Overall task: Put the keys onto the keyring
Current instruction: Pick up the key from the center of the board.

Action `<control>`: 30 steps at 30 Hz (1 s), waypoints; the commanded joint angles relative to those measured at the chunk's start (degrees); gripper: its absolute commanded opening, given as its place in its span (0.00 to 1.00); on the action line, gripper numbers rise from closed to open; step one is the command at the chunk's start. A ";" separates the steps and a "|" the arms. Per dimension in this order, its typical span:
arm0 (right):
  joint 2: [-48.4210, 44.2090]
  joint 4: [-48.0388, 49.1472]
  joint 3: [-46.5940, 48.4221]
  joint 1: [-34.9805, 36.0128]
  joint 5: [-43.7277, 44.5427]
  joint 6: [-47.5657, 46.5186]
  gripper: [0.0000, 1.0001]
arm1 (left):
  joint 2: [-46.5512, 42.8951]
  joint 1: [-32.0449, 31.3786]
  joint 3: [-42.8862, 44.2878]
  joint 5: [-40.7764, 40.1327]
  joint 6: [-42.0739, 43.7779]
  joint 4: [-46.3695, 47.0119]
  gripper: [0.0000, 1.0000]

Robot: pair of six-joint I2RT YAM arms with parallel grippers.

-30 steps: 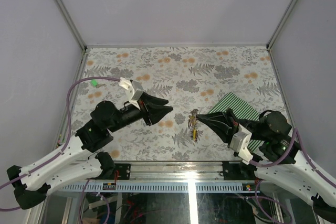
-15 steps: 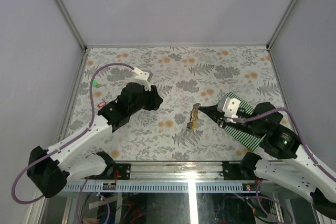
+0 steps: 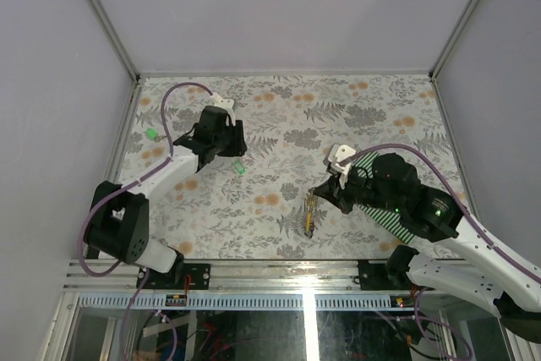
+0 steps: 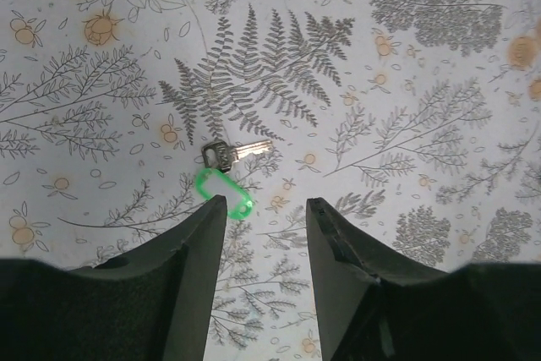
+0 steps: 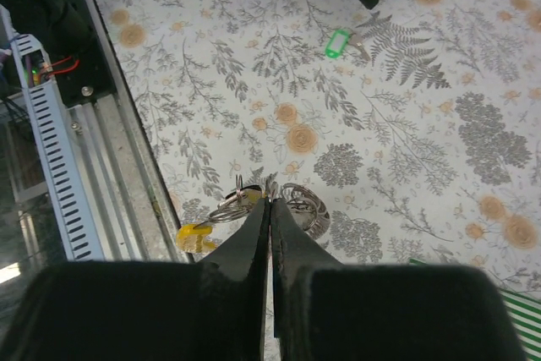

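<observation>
The left hand is held over the floral worktop with its fingers apart and nothing between them; the green key is seen lying flat just beyond the fingertips, its tag at the tip of one finger and its metal blade pointing away; the right hand is clamped on the keyring, pinched at the very fingertips near the worktop's front edge; a yellow key is seen just beside the ring; the striped mat is partly covered by the right arm; the two hands are well apart.
</observation>
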 commanded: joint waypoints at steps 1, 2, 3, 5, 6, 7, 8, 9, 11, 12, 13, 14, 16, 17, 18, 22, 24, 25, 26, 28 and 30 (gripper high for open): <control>0.12 4.15 0.98 0.28 -4.41 3.99 0.00 | 3.68 3.62 2.21 5.72 5.35 0.90 0.43; 0.31 4.55 0.74 0.28 -4.98 4.39 0.00 | 4.54 4.33 2.26 6.17 5.93 1.19 0.42; 0.43 4.88 0.49 0.32 -5.44 4.69 0.00 | 5.74 4.81 2.53 6.33 6.53 1.11 0.41; 0.46 5.35 0.07 0.32 -5.75 5.18 0.00 | 8.20 5.53 3.65 7.21 8.25 0.35 0.40; 0.42 5.41 -0.14 0.31 -5.85 5.26 0.00 | 9.43 5.78 4.11 7.62 8.97 0.20 0.39; 0.38 5.36 -0.32 0.26 -5.91 5.30 0.00 | 10.52 5.97 4.71 7.95 9.78 -0.23 0.38; 0.40 5.22 -0.37 0.31 -6.00 5.23 0.00 | 11.54 6.00 5.27 7.92 10.30 -0.55 0.37; 0.43 5.02 -0.34 0.30 -6.01 5.25 0.00 | 12.23 6.08 5.56 7.95 10.86 -0.72 0.36; 0.38 4.82 -0.38 0.29 -6.29 5.26 0.00 | 13.38 6.30 6.17 8.05 11.72 -0.57 0.36; 0.37 4.75 -0.46 0.30 -6.49 5.30 0.00 | 14.01 6.37 6.64 8.02 12.28 -0.72 0.36; 0.37 4.80 -0.55 0.29 -6.72 5.33 0.00 | 14.62 6.43 7.24 7.86 12.82 -1.12 0.36; 0.38 4.81 -0.63 0.30 -6.85 5.38 0.00 | 15.26 6.52 7.80 7.63 13.24 -1.62 0.36; 0.33 4.80 -0.71 0.28 -6.97 5.39 0.00 | 16.44 6.65 8.80 7.77 14.12 -2.94 0.36; 0.29 4.79 -0.80 0.24 -6.97 5.39 0.00 | 16.97 6.63 9.20 7.71 14.55 -3.41 0.36; 0.29 4.71 -0.82 0.28 -6.97 5.39 0.00 | 17.54 6.67 9.50 7.72 14.95 -3.83 0.36; 0.33 4.45 -0.82 0.30 -7.06 5.31 0.00 | 19.10 6.75 10.59 7.16 15.98 -5.76 0.36; 0.44 4.25 -0.80 0.25 -7.26 5.16 0.00 | 19.21 6.74 10.48 7.27 16.42 -6.30 0.36; 0.60 4.20 -0.82 0.32 -7.36 5.09 0.00 | 19.22 6.77 10.30 7.36 16.50 -6.42 0.37; 0.72 4.20 -0.75 0.30 -7.47 5.06 0.00 | 19.10 6.74 10.09 7.48 16.66 -6.49 0.38; 1.02 4.27 -0.75 0.31 -7.81 5.04 0.00 | 19.21 6.74 9.91 7.60 16.92 -6.74 0.39; 1.29 4.20 -0.59 0.29 -8.16 4.96 0.00 | 19.50 6.77 10.03 7.73 17.19 -6.88 0.39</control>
